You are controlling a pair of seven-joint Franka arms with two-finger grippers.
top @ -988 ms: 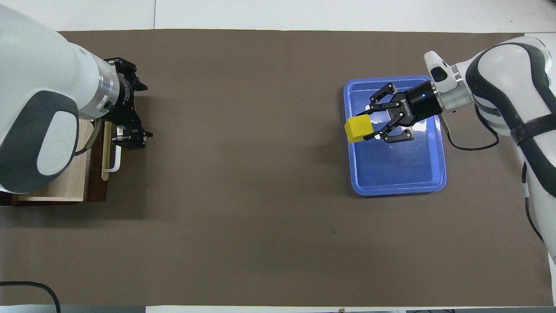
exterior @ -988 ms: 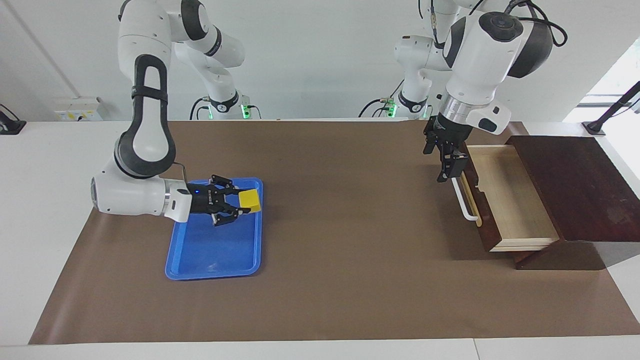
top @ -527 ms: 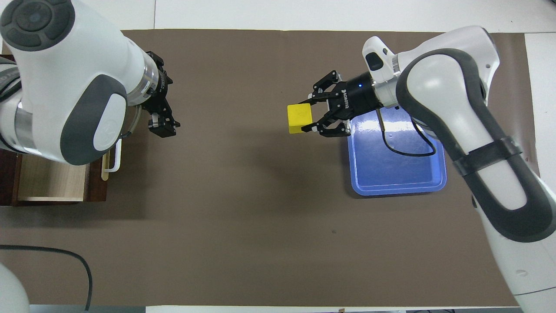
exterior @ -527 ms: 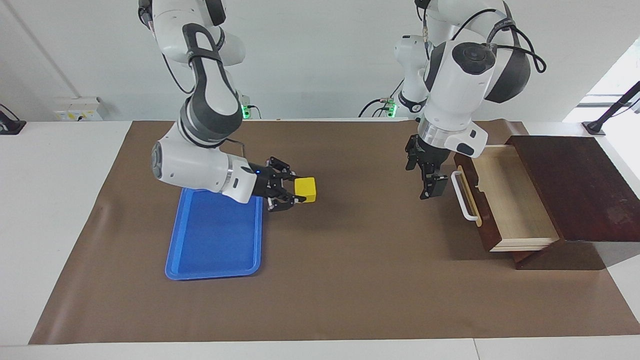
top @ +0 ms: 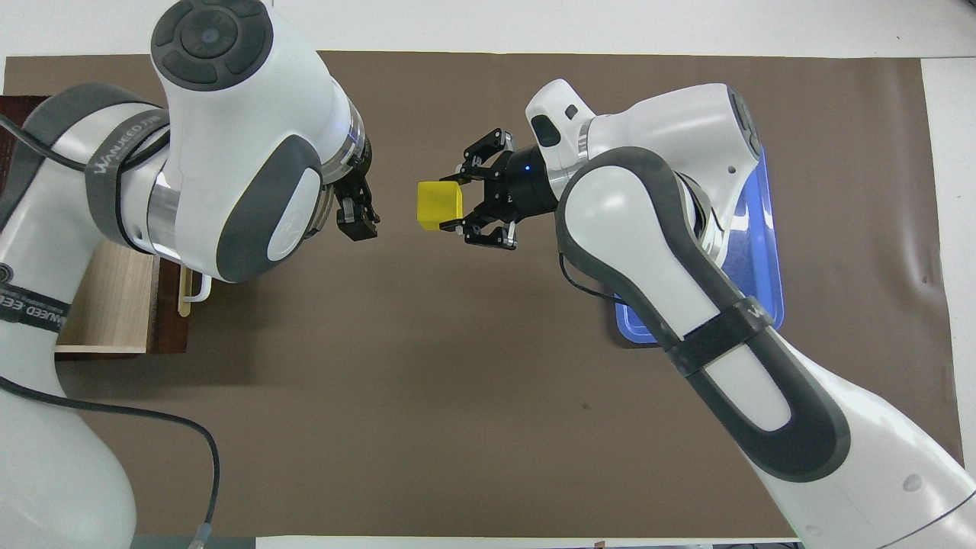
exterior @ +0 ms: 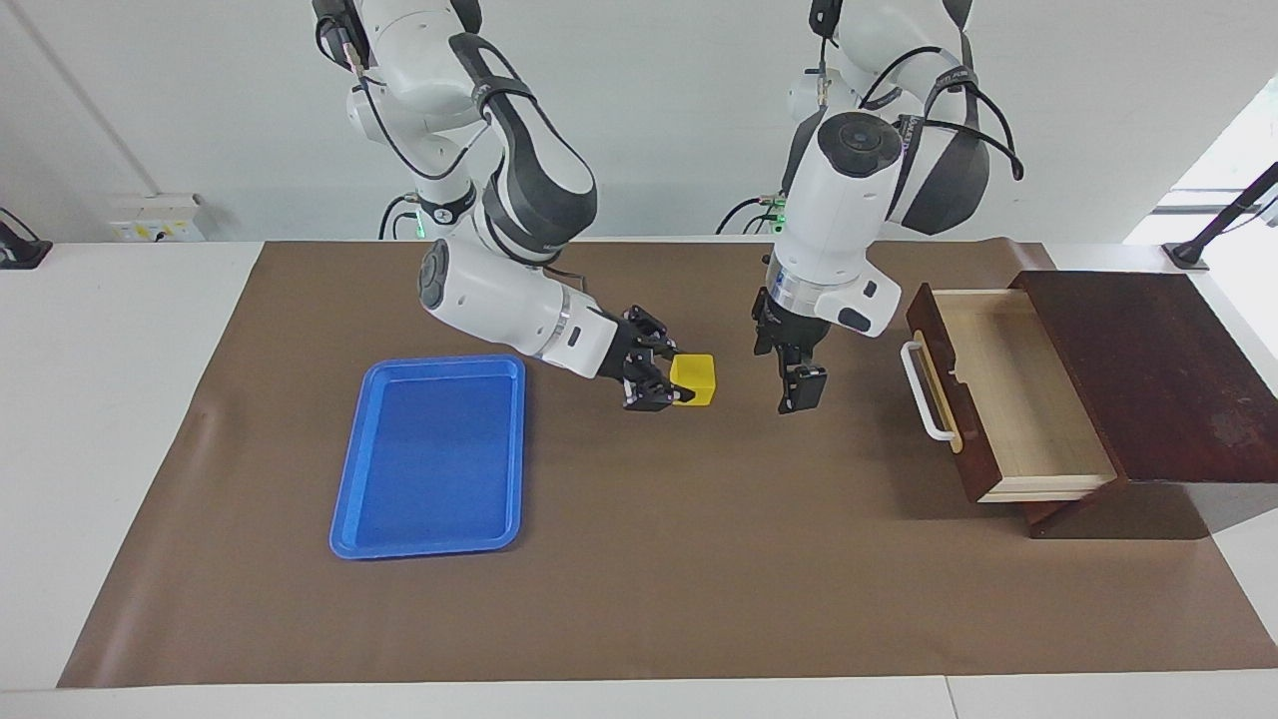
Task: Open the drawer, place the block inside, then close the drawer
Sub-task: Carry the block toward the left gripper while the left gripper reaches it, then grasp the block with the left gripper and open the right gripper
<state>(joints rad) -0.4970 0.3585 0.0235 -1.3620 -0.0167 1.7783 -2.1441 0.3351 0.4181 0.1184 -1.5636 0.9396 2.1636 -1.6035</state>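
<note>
A: Block (exterior: 693,379) — where is it found?

B: It is held in the jaws of the right gripper (exterior: 671,379), raised over the brown mat (exterior: 639,559) at mid-bench, between the tray (exterior: 429,457) and the drawer (exterior: 1008,399). The jaws are closed on it from two sides.

A: What is seen at the right arm's end?

B: The blue tray is laid flat on the mat, with nothing in it.

A: And the left gripper (exterior: 799,389)?

B: It is hung over the mat just beside the block, pointed downward, apart from the handle (exterior: 927,391). Its jaws are wide open.

A: The drawer?

B: It is pulled out of its dark box (exterior: 1148,374), at the left arm's end, its pale interior shown bare.
</note>
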